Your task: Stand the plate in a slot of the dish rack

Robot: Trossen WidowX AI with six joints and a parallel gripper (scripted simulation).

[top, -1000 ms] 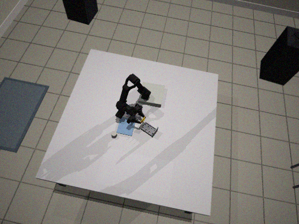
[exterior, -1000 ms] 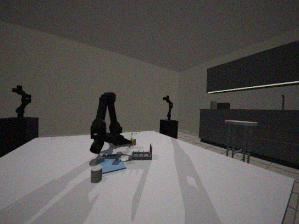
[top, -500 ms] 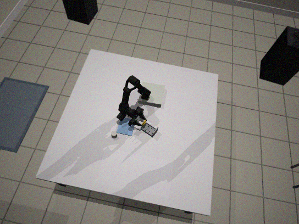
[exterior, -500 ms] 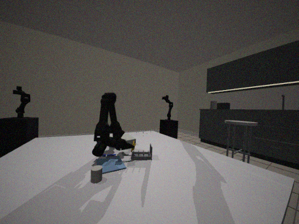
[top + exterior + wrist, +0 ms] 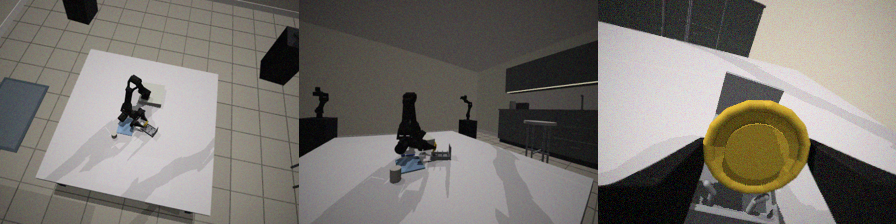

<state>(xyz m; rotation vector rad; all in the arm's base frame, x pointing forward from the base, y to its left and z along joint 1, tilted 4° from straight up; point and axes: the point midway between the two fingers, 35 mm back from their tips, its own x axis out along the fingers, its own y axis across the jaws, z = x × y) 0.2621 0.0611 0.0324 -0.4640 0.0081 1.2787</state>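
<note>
The yellow plate (image 5: 146, 123) (image 5: 435, 145) (image 5: 757, 155) is held roughly upright, nearly edge-on in the exterior view and face-on in the wrist view. My gripper (image 5: 145, 123) (image 5: 755, 143) is shut on the plate, one finger at each side of its rim. The grey dish rack (image 5: 151, 130) (image 5: 441, 157) (image 5: 743, 95) stands on the table with a tall panel at its far end. The plate is over or just above the rack's end nearer the arm. The wrist view shows rack posts below the plate; whether its lower rim is between rails or touching is hidden.
A blue square (image 5: 123, 130) (image 5: 410, 167) lies on the table beside the rack, below the arm. A short grey cylinder (image 5: 114, 134) (image 5: 395, 174) stands near it. A pale slab (image 5: 159, 91) is by the arm's base. The rack's tall end panel rises beyond the plate.
</note>
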